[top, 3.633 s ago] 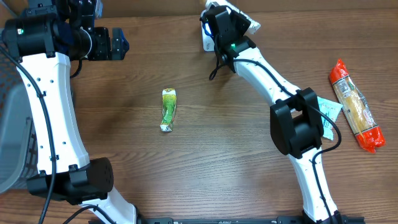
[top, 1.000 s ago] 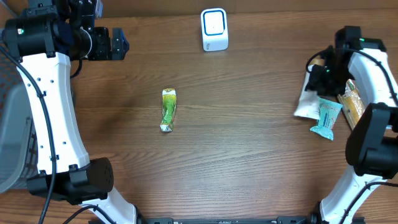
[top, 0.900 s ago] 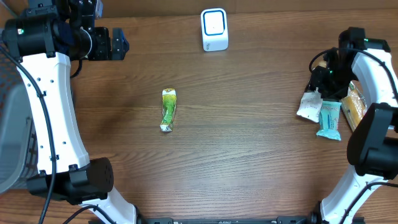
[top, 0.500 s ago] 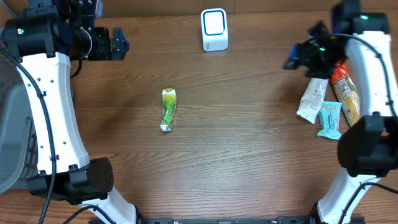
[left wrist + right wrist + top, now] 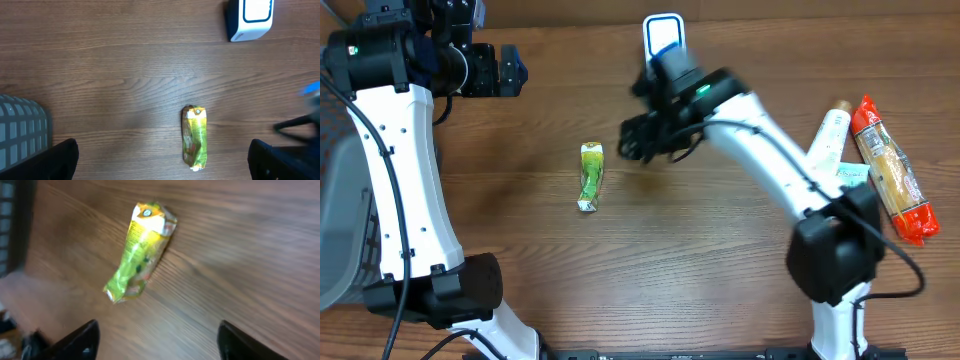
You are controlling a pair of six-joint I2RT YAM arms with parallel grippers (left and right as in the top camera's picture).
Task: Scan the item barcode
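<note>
Right arm swung from snack pile to mid-worktop; right fingers spread, empty, near green packet lying flat. Left fingers wide, empty. Scanner whole in no view.

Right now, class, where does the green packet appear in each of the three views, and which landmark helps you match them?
Overhead: packet left of centre, lying top to bottom.
Left wrist: packet low, just right of centre.
Right wrist: packet upper left of centre, tilted.
Landmark: white scanner, top centre overhead, top right in left wrist; not in right wrist.
</note>
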